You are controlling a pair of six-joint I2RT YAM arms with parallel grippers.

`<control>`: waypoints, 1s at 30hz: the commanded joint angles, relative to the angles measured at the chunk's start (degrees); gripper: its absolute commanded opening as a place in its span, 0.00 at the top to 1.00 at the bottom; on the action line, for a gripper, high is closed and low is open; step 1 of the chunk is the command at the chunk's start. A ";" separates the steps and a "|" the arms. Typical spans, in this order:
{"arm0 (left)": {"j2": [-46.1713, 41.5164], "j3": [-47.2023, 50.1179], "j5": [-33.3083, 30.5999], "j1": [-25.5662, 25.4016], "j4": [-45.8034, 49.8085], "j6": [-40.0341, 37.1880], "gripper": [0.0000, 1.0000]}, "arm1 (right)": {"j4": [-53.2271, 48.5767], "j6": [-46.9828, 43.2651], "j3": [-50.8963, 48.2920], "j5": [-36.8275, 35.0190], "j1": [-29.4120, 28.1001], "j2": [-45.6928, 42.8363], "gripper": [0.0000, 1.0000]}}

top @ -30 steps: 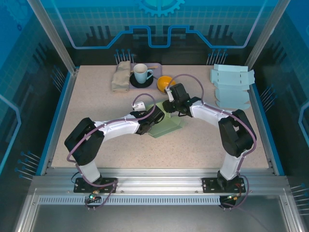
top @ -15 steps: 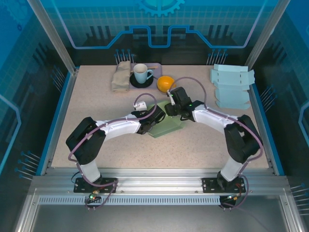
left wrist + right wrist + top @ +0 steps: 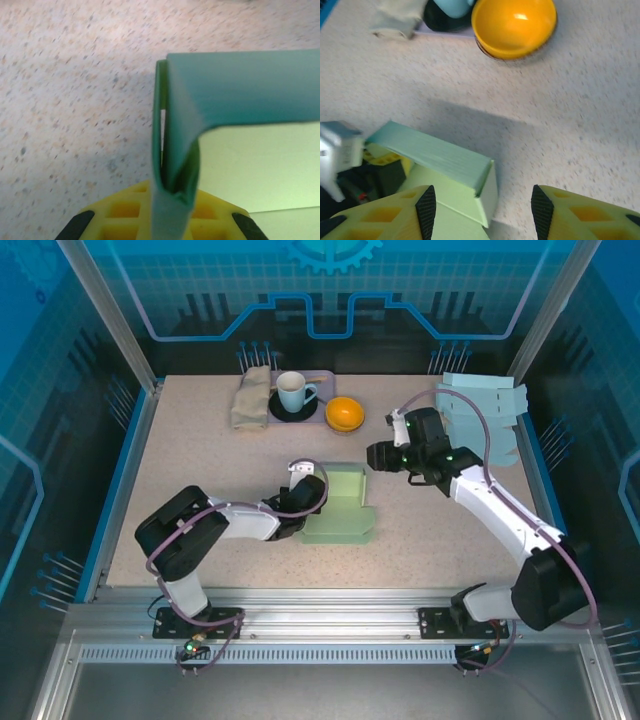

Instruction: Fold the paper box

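Observation:
The pale green paper box (image 3: 342,506) lies partly folded in the middle of the table, with its back wall standing upright. My left gripper (image 3: 306,502) is shut on the box's left wall. In the left wrist view the doubled green flap (image 3: 172,165) is pinched between the yellow fingers (image 3: 125,215). My right gripper (image 3: 376,455) hovers open to the right of the box and behind it, apart from it. In the right wrist view the box corner (image 3: 465,172) lies below the open right gripper (image 3: 482,207), with nothing between the pads.
A stack of flat light-blue box blanks (image 3: 482,420) lies at the back right. An orange bowl (image 3: 344,413), a light-blue cup (image 3: 293,392) on a dark saucer and a folded cloth (image 3: 250,395) stand along the back.
My right gripper has let go of the box, opened wider and drawn back to the right. The box has swung square to the table edge, still held by the left gripper.

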State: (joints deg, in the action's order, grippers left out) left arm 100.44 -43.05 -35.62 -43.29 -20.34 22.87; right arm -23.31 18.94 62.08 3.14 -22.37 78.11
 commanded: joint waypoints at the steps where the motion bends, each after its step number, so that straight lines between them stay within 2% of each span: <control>1: -1.67 2.27 1.93 -0.20 -18.48 -9.52 1.00 | -3.63 2.16 0.37 3.15 0.31 2.32 0.45; 5: 0.27 3.21 1.51 -0.65 -21.97 -11.37 1.00 | 0.74 4.80 -1.77 6.06 0.31 4.52 0.45; 11: 2.94 4.20 -0.63 -1.64 -25.42 -13.52 1.00 | 2.28 6.13 -3.72 5.38 0.31 6.05 0.48; 16: 4.22 2.78 0.06 -1.72 -25.24 -16.88 1.00 | 5.20 7.28 -7.08 6.95 0.26 7.12 0.53; 23: 6.76 1.35 0.15 -1.71 -23.98 -18.91 1.00 | 7.11 9.22 -11.36 3.20 -1.05 5.86 0.56; 27: 7.18 0.63 2.34 -1.75 -22.02 -20.43 0.88 | 9.02 9.21 -15.44 -0.02 -2.31 3.48 0.57; 30: 6.00 0.54 4.35 -1.64 -19.68 -21.36 0.69 | 9.67 9.32 -16.63 -2.68 -3.36 2.00 0.57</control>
State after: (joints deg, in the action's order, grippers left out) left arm 106.63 -40.88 -34.09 -44.60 -41.91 3.46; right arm -11.60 27.66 47.75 4.43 -24.43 80.51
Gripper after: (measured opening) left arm 0.276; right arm 0.430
